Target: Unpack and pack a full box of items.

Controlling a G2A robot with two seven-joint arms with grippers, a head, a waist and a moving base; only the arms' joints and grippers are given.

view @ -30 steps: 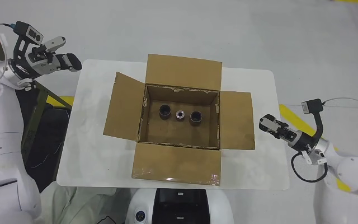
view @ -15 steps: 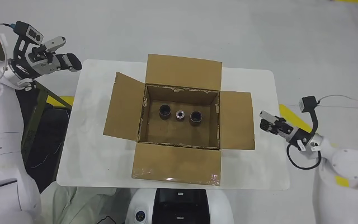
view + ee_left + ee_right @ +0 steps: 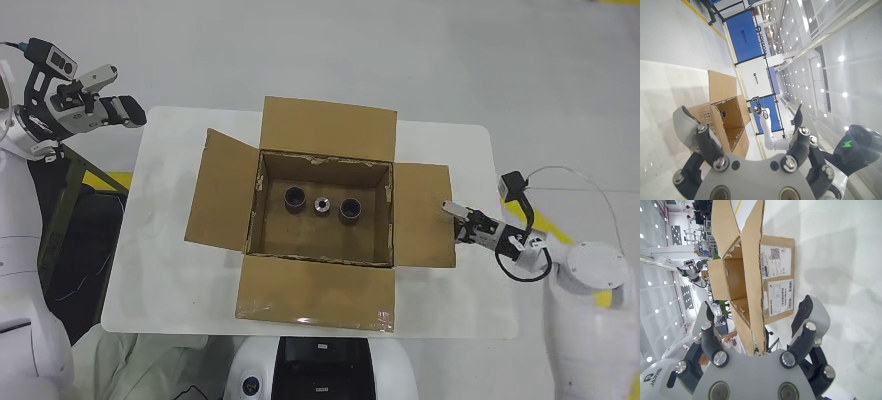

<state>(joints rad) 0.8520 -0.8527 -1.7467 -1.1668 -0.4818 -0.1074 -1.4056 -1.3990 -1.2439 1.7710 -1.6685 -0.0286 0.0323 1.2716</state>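
Four flaps lie splayed outward around the open cardboard box (image 3: 300, 238), which sits at the middle of the white bench (image 3: 160, 250). Folded back like this, they keep the mouth of the box fully clear from above.

The right flap (image 3: 423, 215) lies nearly flat toward the bench's right side. Its outer edge runs between the fingers of the right pincer (image 3: 452, 210), which stand apart, one on each face of the card, without pressing it. In my judgement this pincer is lined up to take hold of that flap, either to steady the box or to fold the flap; which one cannot be told from here.

Three small dark cylindrical items stand in a row on the box floor, toward the far wall and slightly apart: one on the left (image 3: 295, 198), a paler-topped one in the middle (image 3: 321, 205) and one on the right (image 3: 350, 208). The rest of the floor is bare card, so the box looks far from full.

The left pincer (image 3: 125, 110) hangs off the bench's far left corner, well apart from the box, with its fingers spread and nothing between them. It seems parked there to stay out of the way.
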